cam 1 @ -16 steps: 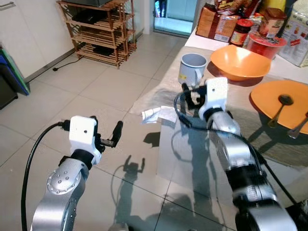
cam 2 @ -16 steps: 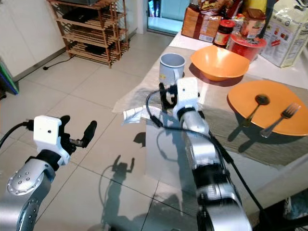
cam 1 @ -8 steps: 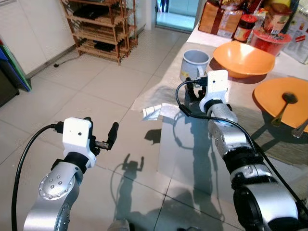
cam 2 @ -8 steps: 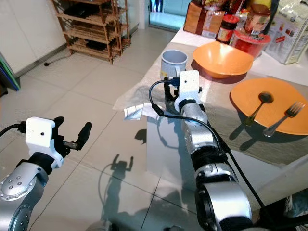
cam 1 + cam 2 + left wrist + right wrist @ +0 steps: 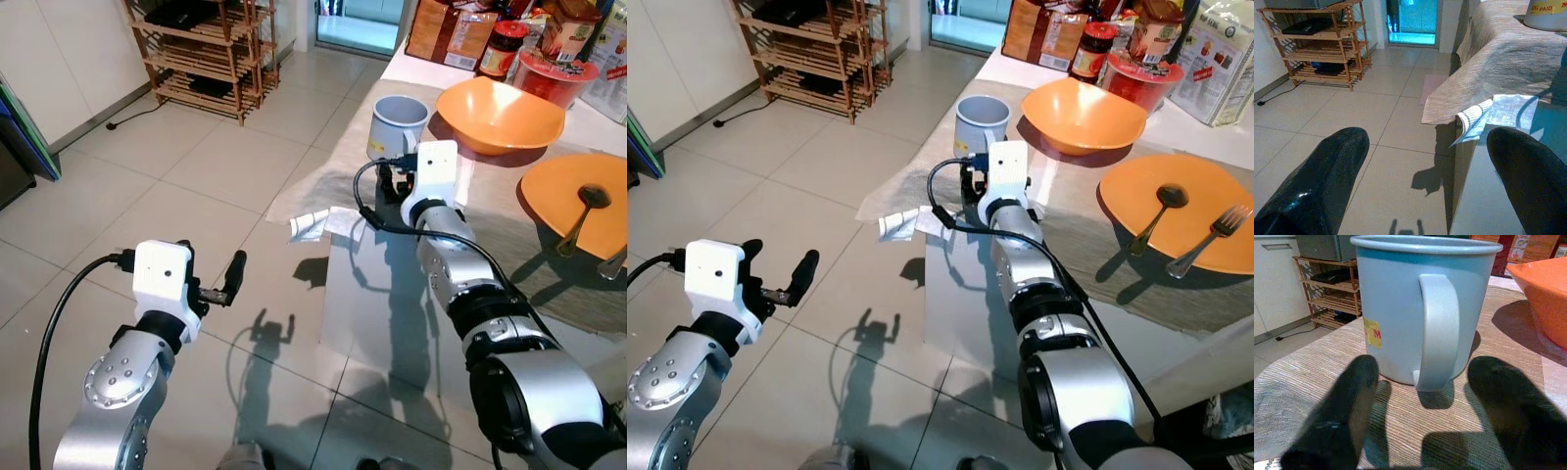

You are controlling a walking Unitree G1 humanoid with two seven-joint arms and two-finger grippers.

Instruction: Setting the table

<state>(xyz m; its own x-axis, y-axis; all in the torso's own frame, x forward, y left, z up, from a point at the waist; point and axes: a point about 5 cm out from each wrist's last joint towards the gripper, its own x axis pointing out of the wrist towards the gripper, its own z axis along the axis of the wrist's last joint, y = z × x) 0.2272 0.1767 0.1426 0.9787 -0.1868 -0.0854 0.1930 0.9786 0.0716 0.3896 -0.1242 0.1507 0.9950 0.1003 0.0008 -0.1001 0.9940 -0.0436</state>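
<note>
In the left eye view, your right gripper sits low over the striped table runner, just short of the pale blue mug standing near the table's corner. The orange bowl is close behind the mug on its right, and the orange plate with a spoon lies further along. If you push forward off-centre, you could shove the mug into the bowl or slide it with the runner, which hangs loose over the table edge.

In the right eye view, your left gripper hangs out over the tiled floor, well apart from the table, fingers spread and holding nothing. A fork lies beside the spoon on the plate.

In the left wrist view, both black fingers stand wide with floor between them. The runner's draped corner and a folded paper at the table edge lie ahead.

In the right wrist view, the mug stands upright, long axis vertical, mouth up, and its handle points straight back at your gripper. The fingers are spread wide either side of the handle and not touching it. Closing here would likely pinch only the handle, so the mug could swing or tip when lifted. A firmer grip means going deeper around the body.
</note>
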